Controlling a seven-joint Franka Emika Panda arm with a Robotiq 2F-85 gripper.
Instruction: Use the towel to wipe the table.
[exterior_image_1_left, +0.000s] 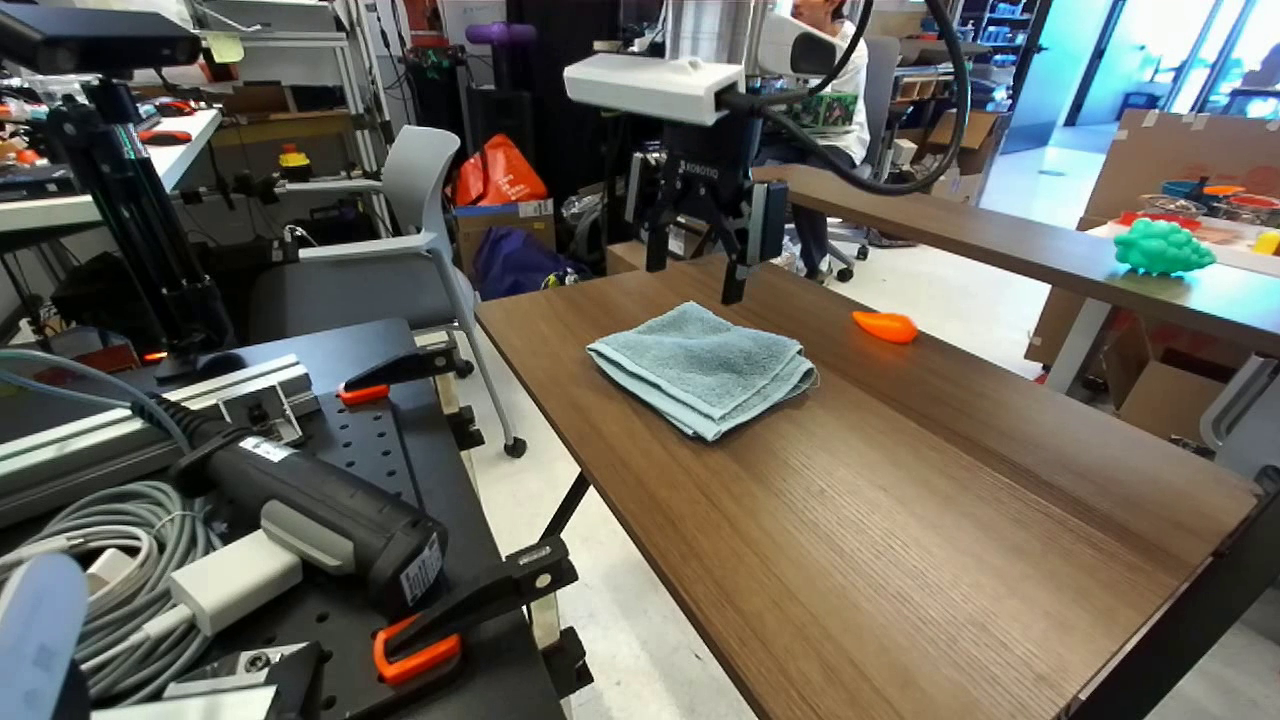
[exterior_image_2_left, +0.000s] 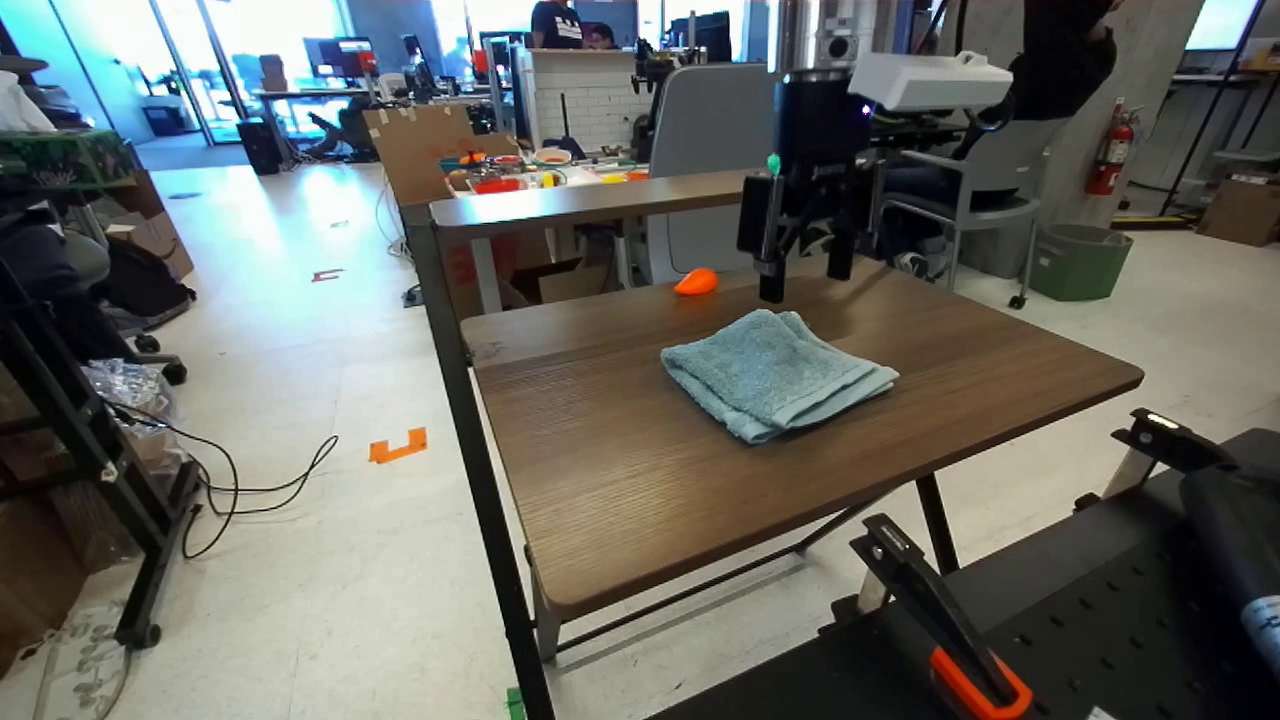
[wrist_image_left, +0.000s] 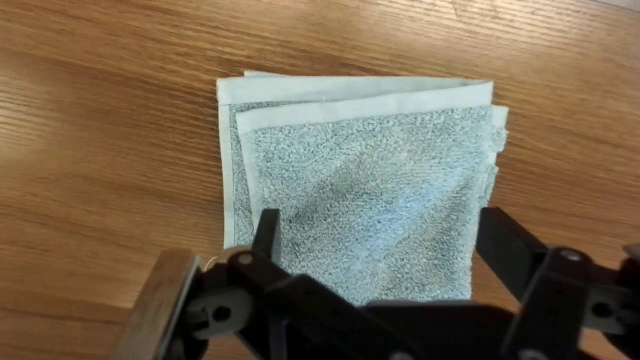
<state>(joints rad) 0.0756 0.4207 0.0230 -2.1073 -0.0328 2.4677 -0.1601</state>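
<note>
Hanging above the table (exterior_image_1_left: 850, 500), the gripper (exterior_image_1_left: 694, 272) has its black fingers (wrist_image_left: 505, 245) spread well apart, and the towel (wrist_image_left: 370, 200) shows between them in the wrist view. In an exterior view, the towel lies near the middle of the frame, close to the table's left-hand edge. From there a broad run of wood extends toward the lower right corner. In the wrist view, wood borders the towel at the left, top and right, the widest strip being on the left. Pale floor (exterior_image_1_left: 640, 625) separates the left-hand edge from a black bench (exterior_image_1_left: 375, 450) with rows of holes. A black post (exterior_image_2_left: 474, 450) stands along the table's end in an exterior view, and the table's corner beside it is rounded. Brown grain streaks the tabletop. The towel is blue-grey terry, folded in layers to a rough square, its looped pile bordered by smooth, paler hems. An orange object (exterior_image_1_left: 886, 326), glossy and teardrop-shaped, sits near the table's edge. A knobbly green lump (exterior_image_1_left: 1160, 247) rests on a raised ledge (exterior_image_1_left: 960, 230) at the upper right.
</note>
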